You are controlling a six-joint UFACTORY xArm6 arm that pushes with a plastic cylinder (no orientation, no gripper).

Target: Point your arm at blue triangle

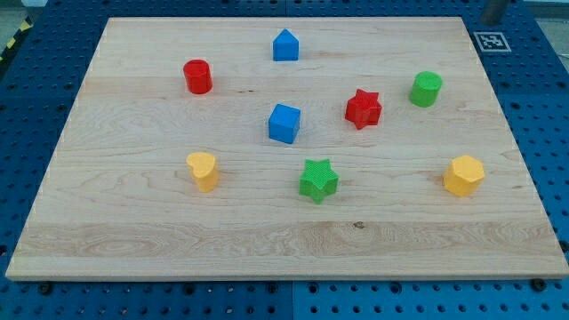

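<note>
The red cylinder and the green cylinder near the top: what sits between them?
In the camera view, between the red cylinder and the green cylinder sits the red star, just below that line; the blue triangle lies above it. My tip does not show.

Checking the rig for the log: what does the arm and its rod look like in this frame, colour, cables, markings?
Hardly any of it shows. My tip is not in view. Only a blurred grey-blue shape at the view's top right edge might be the rig; no colour detail, cables or markings can be made out on it.
</note>
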